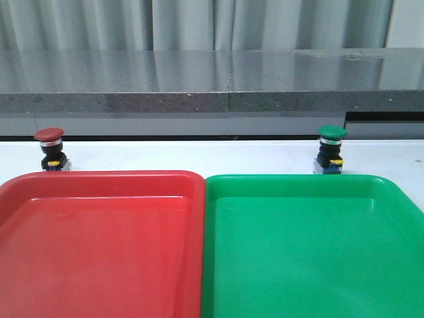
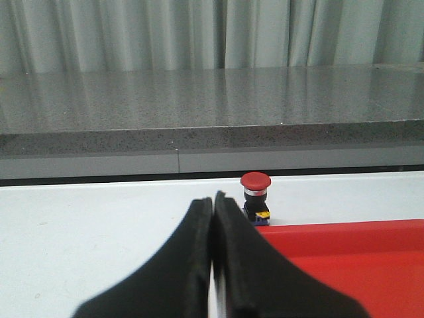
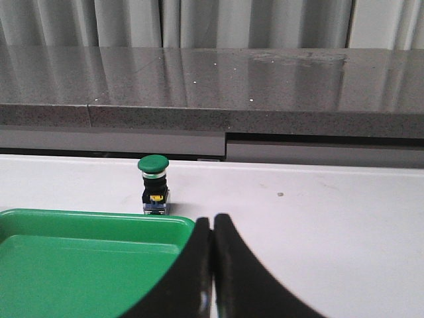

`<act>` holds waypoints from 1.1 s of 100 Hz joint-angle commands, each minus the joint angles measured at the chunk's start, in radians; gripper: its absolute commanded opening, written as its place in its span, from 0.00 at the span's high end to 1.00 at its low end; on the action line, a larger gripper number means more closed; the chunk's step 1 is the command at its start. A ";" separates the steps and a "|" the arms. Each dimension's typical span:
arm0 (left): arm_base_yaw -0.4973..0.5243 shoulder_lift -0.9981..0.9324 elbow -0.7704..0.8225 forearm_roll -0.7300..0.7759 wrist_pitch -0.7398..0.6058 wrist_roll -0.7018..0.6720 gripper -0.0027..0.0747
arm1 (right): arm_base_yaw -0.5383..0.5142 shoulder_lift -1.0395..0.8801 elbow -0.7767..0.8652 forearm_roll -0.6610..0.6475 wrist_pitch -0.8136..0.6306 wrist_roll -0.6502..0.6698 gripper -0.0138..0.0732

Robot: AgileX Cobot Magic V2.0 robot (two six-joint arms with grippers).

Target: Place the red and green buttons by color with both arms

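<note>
Standing upright at the far left of the white desk (image 1: 199,156), the red button (image 1: 50,149) sits just beyond the far rim of the red tray (image 1: 99,182), near that tray's far-left corner. Its dark red cap is on top, with a black body, a yellow tab and a clear-blue base below. My left fingers (image 2: 213,218) are clenched together with nothing between them, hovering over the desk on the near side of the red button and apart from it.

Beside the red tray, edge to edge, lies the green tray (image 1: 298,182). The green button (image 1: 331,151) stands upright just past the green tray's far rim, toward its right side, green cap up. My right fingers (image 3: 212,232) are likewise pressed shut on nothing, near the green tray's far-right corner and short of the green button.

Both trays hold nothing. Behind the desk runs a grey speckled ledge (image 1: 212,83), with pale curtains (image 1: 199,23) beyond.
</note>
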 commanded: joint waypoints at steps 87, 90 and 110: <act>0.001 0.252 -0.366 -0.134 0.234 -0.004 0.99 | -0.003 -0.022 -0.014 -0.012 -0.087 0.000 0.92; 0.001 0.282 -0.403 -0.149 0.272 -0.004 0.99 | -0.003 -0.022 -0.014 -0.012 -0.087 0.000 0.92; 0.001 0.491 -0.649 -0.179 0.527 -0.004 0.99 | -0.003 -0.022 -0.014 -0.012 -0.087 0.000 0.92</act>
